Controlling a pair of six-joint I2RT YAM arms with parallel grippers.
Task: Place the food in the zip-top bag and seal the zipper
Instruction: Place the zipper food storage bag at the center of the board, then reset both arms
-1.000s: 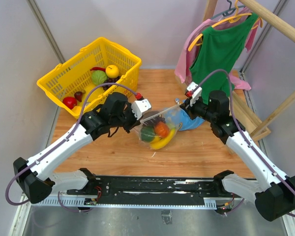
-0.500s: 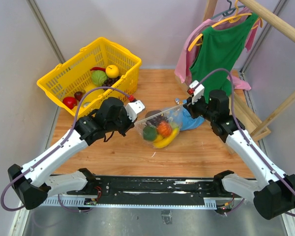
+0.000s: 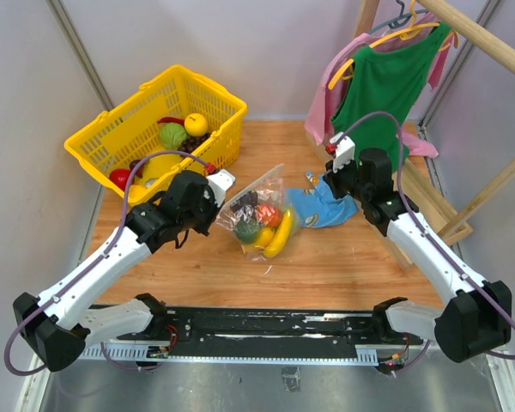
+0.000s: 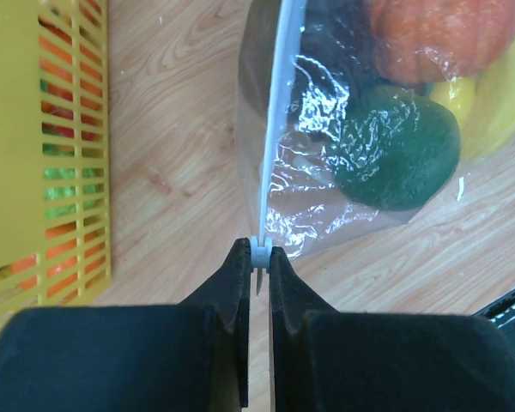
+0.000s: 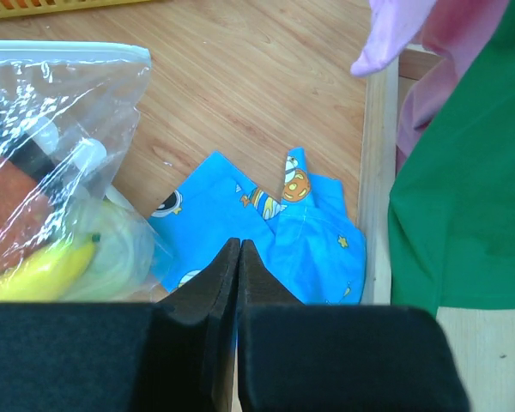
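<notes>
The zip-top bag (image 3: 259, 215) lies on the wooden table with food inside: an orange (image 4: 438, 34), a green cabbage (image 4: 395, 150), a banana (image 3: 279, 240) and a dark fruit. My left gripper (image 4: 258, 254) is shut on the small white slider at the near end of the zipper (image 4: 275, 112), at the bag's left corner (image 3: 221, 206). My right gripper (image 5: 240, 245) is shut on nothing and hovers over a blue cloth (image 5: 309, 232), to the right of the bag (image 5: 60, 129) and apart from it.
A yellow mesh basket (image 3: 154, 129) with more toy food stands at the back left, close to my left arm. Green and pink garments (image 3: 378, 86) hang on a wooden rack at the back right. The rack's wooden base (image 5: 376, 172) runs beside the blue cloth.
My left gripper has pulled leftwards with the slider, and the bag has slid left with it. The bag is now away from my right gripper, and the blue cloth lies uncovered.
</notes>
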